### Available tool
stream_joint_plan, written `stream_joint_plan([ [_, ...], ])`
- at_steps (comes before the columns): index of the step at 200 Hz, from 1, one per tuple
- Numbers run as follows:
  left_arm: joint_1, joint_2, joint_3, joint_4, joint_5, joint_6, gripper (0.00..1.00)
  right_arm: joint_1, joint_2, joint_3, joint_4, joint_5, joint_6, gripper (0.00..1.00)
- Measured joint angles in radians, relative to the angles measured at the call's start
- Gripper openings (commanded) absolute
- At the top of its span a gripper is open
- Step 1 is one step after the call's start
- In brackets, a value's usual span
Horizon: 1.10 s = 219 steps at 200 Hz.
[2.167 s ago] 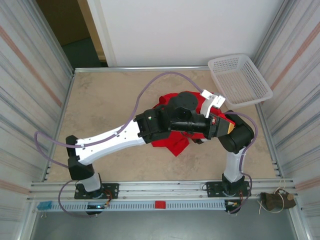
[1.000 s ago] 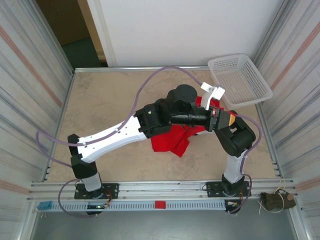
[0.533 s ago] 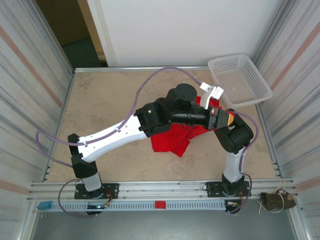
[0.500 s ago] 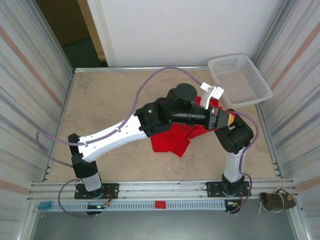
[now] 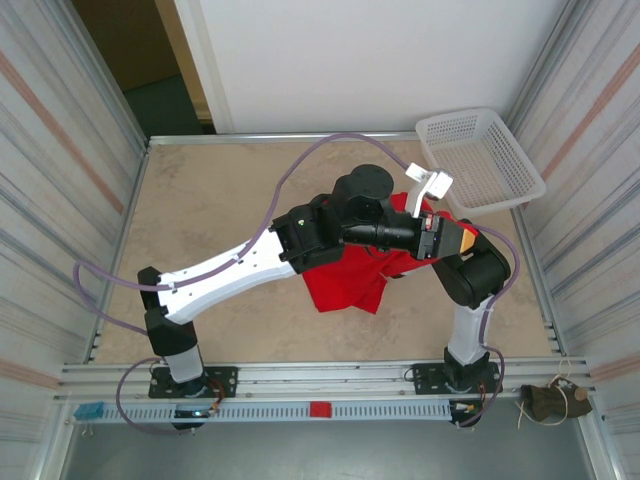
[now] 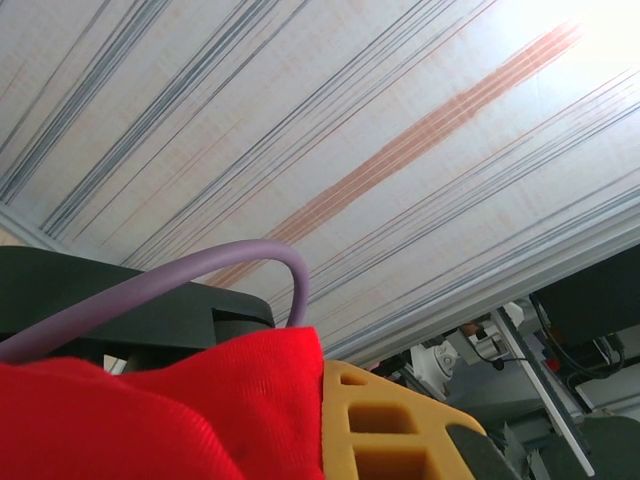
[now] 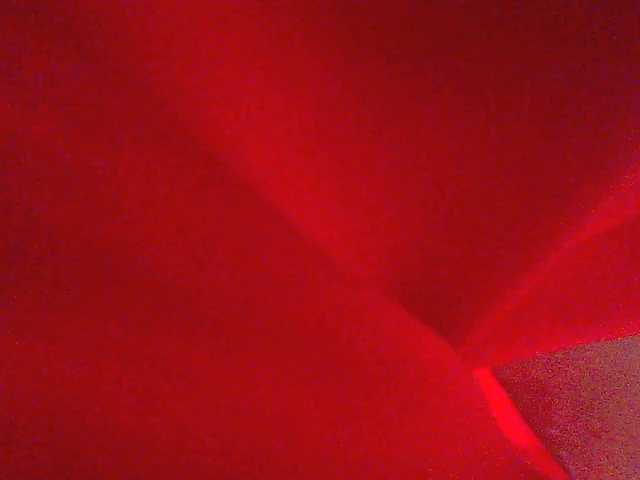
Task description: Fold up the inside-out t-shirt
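Crossing just toward 3 o'clock from the middle of the counter [image 5: 210, 200], the left arm [image 5: 230, 270] and the right arm [image 5: 478, 275] cover much of the inside-out t-shirt [image 5: 345, 285]. The shirt is a crumpled red bunch beneath them. Its widest visible part spreads toward 7 o'clock from under the right arm's black wrist. A smaller red patch peeks out on the 12 o'clock side, beside a white bracket [image 5: 428, 187]. The right arm reaches in from its base at 7 o'clock; the left arm stands up from 5 o'clock and bends at the elbow.

In the left wrist view the left hand [image 6: 325, 425] is pressed together, with red cloth gathered tight against its yellow finger [image 6: 400, 392], so it is pinching the shirt. Beyond it run a purple cable [image 6: 200, 265] and a striped wall [image 6: 400, 130].

The right hand is pressed together as well. Red cloth lies right against its camera, with a sliver of counter at 5 o'clock, and whether any cloth sits between its fingers I cannot tell.

A white mesh basket [image 5: 480, 160] stands at the counter's 1 o'clock corner.
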State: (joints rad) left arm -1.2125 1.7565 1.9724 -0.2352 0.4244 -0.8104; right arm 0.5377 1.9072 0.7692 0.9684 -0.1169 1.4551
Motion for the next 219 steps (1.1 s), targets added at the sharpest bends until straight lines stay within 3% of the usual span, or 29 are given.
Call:
stream_joint_plan([
  [53, 0.010, -0.001, -0.002, 0.011, 0.003, 0.000, 0.00, -0.010, -0.023, -0.013, 0.011, -0.032, 0.001, 0.00],
  [77, 0.068, -0.050, -0.083, 0.031, -0.011, 0.009, 0.00, -0.015, -0.074, -0.032, -0.049, -0.038, -0.005, 0.00],
  [92, 0.168, -0.126, -0.187, 0.031, -0.029, 0.011, 0.00, -0.017, -0.126, -0.048, -0.110, -0.043, -0.020, 0.00],
  [126, 0.527, -0.314, -0.458, 0.052, -0.082, -0.006, 0.00, -0.028, -0.287, -0.058, -0.294, -0.069, -0.085, 0.00],
  [142, 0.649, -0.369, -0.556, 0.055, -0.096, -0.008, 0.00, -0.034, -0.370, -0.050, -0.391, -0.088, -0.129, 0.00],
  [185, 0.819, -0.404, -0.729, 0.050, -0.104, -0.006, 0.00, -0.041, -0.510, 0.156, -0.698, -0.167, -0.280, 0.00],
  [219, 0.906, -0.336, -0.767, 0.027, -0.106, 0.014, 0.00, -0.041, -0.558, 0.377, -0.848, -0.230, -0.360, 0.00],
])
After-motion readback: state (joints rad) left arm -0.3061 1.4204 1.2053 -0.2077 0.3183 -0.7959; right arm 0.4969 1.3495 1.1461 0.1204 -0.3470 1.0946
